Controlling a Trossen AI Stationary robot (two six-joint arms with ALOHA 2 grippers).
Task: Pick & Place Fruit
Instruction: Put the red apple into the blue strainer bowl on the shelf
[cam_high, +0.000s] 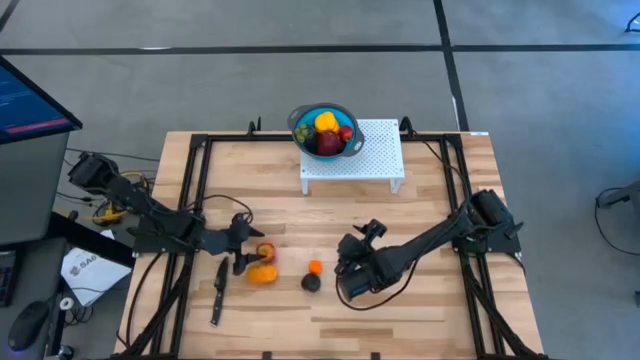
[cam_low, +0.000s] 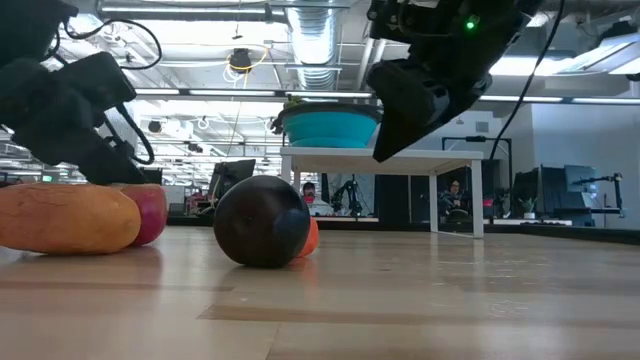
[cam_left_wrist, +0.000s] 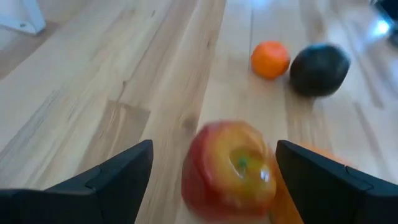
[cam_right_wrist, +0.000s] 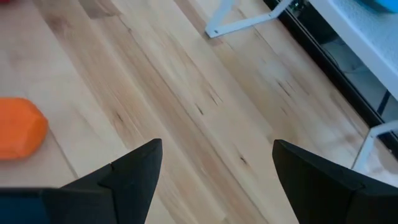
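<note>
The red-yellow apple (cam_left_wrist: 231, 168) is framed squarely between the left gripper's (cam_left_wrist: 211, 177) wide-open, empty fingers, nearer than the right gripper (cam_high: 352, 282).

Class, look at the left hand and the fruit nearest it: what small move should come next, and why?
Probably lower the left hand and close on the red-yellow apple: its fingers stand open either side of it, and the blue bowl already holds other fruit.

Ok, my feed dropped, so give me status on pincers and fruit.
Left pincer open around the red-yellow toy apple. Right pincer open, empty, above bare wood. Small orange fruit and near-black round fruit loose on table. Nothing blocking.
</note>
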